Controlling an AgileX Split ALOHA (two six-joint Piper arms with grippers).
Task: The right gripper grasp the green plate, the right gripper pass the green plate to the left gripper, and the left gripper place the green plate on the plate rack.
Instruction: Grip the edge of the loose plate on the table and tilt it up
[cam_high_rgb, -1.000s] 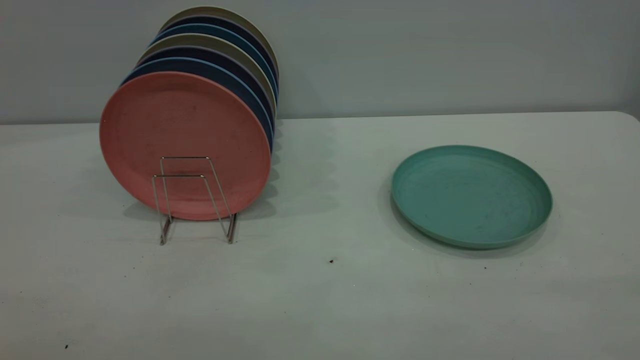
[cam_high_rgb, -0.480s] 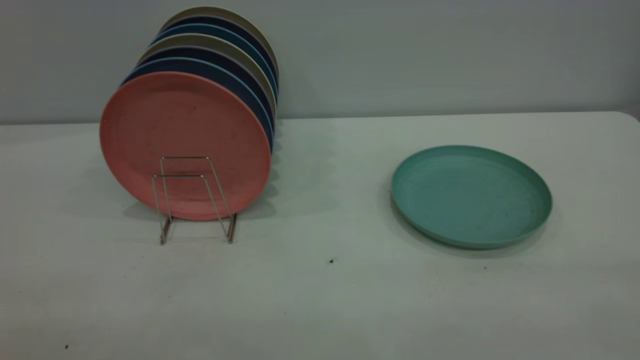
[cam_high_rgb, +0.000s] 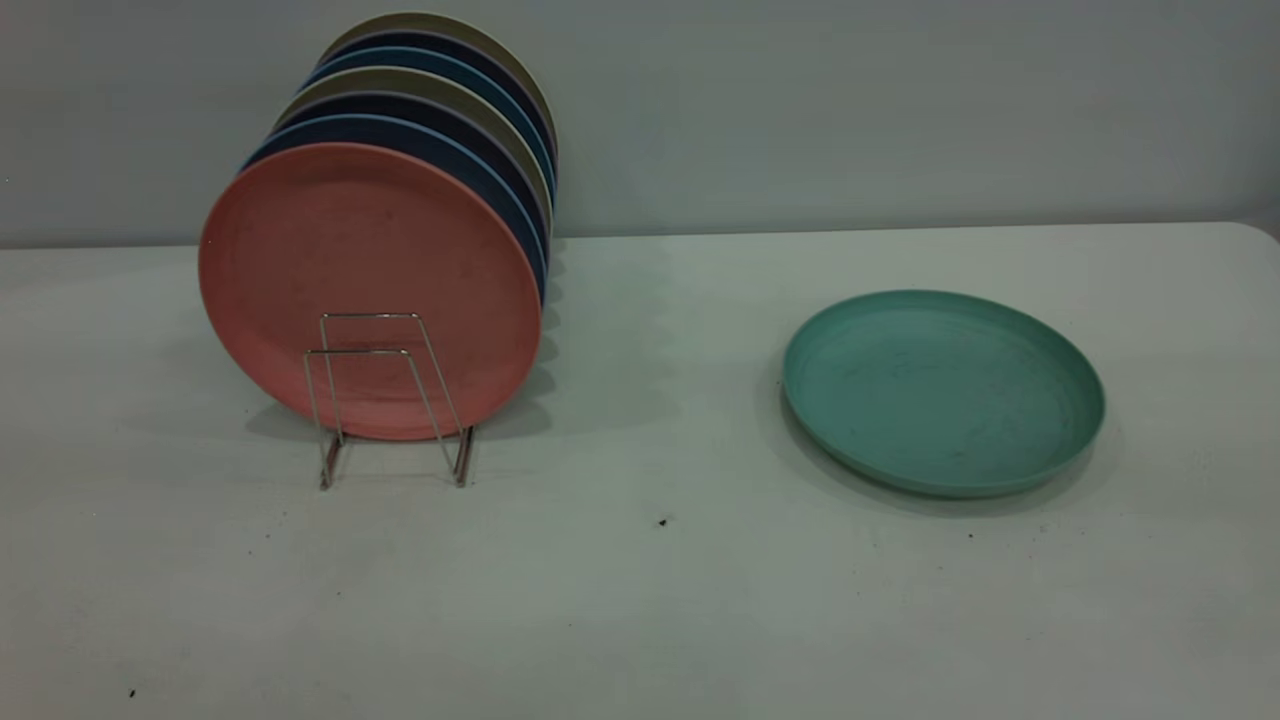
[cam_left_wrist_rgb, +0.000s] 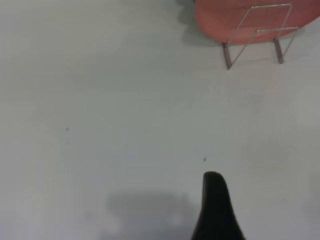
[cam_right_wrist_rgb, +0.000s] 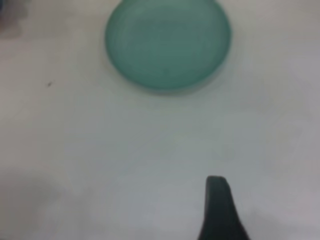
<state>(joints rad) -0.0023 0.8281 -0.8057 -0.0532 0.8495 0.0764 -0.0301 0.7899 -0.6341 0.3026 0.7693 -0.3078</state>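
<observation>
Nothing of note has changed vs the pics from 1.0 s and 0.5 s ago: green plate, rack and stacked plates are found in the same spots in the exterior view, and no arm is seen there at any of the three times. So the task is judged not yet begun; the 1st step, the grasp by the right gripper, is still to be done.

Landmark: the green plate (cam_high_rgb: 943, 390).

Nearest: in the right wrist view only one dark fingertip of the right gripper (cam_right_wrist_rgb: 220, 210) is seen, well short of the green plate (cam_right_wrist_rgb: 168, 44), above bare table (cam_high_rgb: 640, 610). Nothing is held; how far the fingers are spread cannot be told, as just one is shown. Same for the left gripper (cam_left_wrist_rgb: 215, 207) in the left wrist view: a single finger over bare table, nothing gripped, spread not determinable.

The green plate is lying flat on the table, rim up, untouched, a thin shadow under its near edge.

Well apart from it, toward the left arm's side, the plate rack (cam_high_rgb: 390, 400) is seen, its front wire loops vacant, w/ a salmon-pink plate (cam_high_rgb: 370, 290) upright just behind them.

Farther back, more plates (cam_high_rgb: 440, 110) (dark blue, olive) are stacked upright in the rack's slots.
</observation>
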